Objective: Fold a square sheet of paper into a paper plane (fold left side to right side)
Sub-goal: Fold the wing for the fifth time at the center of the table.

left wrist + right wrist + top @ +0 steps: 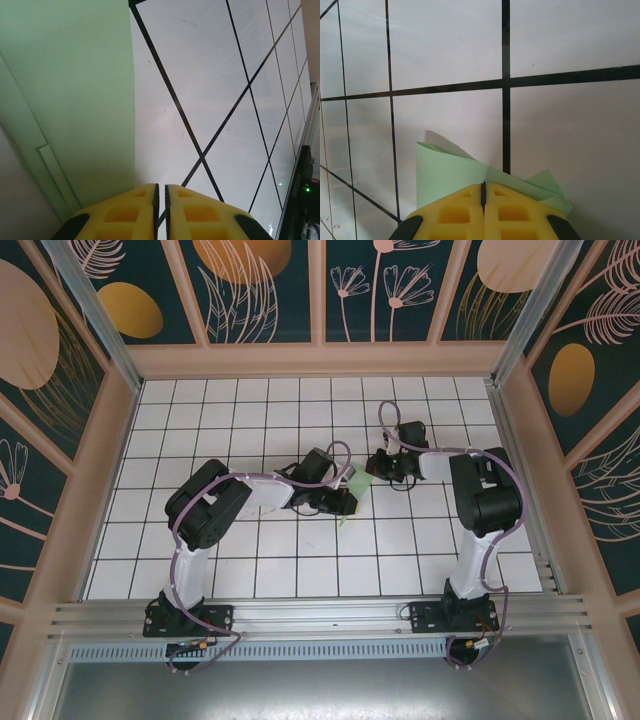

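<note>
Closest to the right wrist lens are the yellow moulded fingers (455,212) of the right gripper (483,192), pressed together so that just a hairline seam runs between them. A thin pale-green sheet of paper (450,172) runs in at their tips and looks pinched there. Its left part curls up off the surface and throws a soft shadow, and a small pointed corner sticks out low on the right. Behind it lies the white tabletop with black grid lines (560,40).

In the left wrist view the left gripper (160,197) has its yellow fingers (122,215) slightly apart, with a narrow dark slit between them. The sheet of paper (75,100) spreads flat over the left half of that view, its straight edge running down to the left finger. Whether the finger tips rest on the paper or sit just beside it I cannot tell. A faint crease crosses the paper's lower left.

From the top external camera the left gripper (345,498) and the right gripper (372,472) sit close together near the middle of the tabletop (250,400), both arms reaching inward. A sliver of the sheet of paper (357,483) shows between them, and a green tip pokes out below the left gripper.
</note>
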Tool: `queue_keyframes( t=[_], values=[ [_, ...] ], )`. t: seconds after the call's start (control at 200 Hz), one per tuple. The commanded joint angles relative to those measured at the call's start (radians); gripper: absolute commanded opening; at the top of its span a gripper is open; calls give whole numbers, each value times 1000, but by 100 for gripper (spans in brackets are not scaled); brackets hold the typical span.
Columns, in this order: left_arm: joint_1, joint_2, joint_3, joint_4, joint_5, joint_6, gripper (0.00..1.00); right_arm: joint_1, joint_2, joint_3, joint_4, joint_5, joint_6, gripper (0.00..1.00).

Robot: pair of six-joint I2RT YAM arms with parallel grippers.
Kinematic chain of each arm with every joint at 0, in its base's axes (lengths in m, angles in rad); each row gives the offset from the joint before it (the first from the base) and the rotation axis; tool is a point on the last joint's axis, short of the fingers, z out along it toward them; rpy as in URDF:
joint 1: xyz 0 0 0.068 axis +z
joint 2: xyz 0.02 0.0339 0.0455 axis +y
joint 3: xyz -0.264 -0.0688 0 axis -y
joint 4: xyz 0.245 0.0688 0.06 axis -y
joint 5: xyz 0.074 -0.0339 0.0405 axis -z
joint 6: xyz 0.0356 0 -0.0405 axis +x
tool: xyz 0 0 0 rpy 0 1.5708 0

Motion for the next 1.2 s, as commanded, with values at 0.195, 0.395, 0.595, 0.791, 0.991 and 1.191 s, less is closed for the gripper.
queue_keyframes(
  t=[0.195, 0.395, 0.595, 0.791, 0.991, 1.191],
  values=[
    [-3, -24, -63, -62, -46, 44, 15, 7, 77, 0, -138, 117, -38, 7],
    [-23, -73, -93, -150, -41, 122, 15, 5, 87, 12, -155, 124, -41, 7],
    [-50, -104, -122, -220, -76, 168, 15, 6, 88, 16, -161, 126, -40, 7],
    [-50, -150, -173, -247, -112, 170, 14, 8, 87, 20, -163, 126, -41, 7],
    [-46, -204, -195, -258, -106, 184, 13, 11, 82, 20, -162, 123, -44, 7],
    [38, -374, -264, -129, -36, 113, 13, 13, 61, 21, -144, 104, -40, 7]
  ],
)
